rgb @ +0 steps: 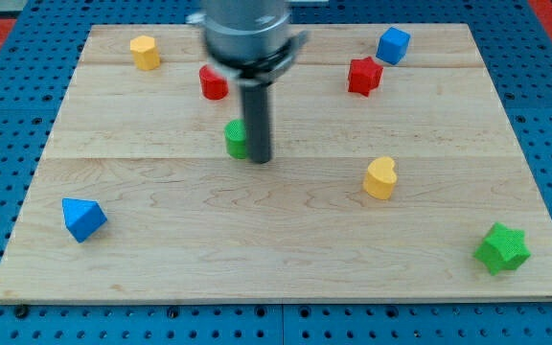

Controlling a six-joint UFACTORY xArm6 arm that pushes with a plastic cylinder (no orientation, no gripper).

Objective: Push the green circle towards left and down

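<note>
Camera view gives you seven blocks on the counter (286, 240): two yellow, two red, two blue and one green star (502, 247), plus the green circle (236, 139) near the middle. My tip (259, 159) touches the circle's right side (no pincer exists here, so no grasp). Down-left lies only the blue block (83, 218), well apart.

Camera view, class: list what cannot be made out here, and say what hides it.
- Green circle: its right part is hidden behind my rod; contact with my tip cannot be confirmed.
- Red block at the view's top: partly covered by the blurred arm housing, so its shape is unclear.
- Arm above the housing: cut off by the view's top edge.
</note>
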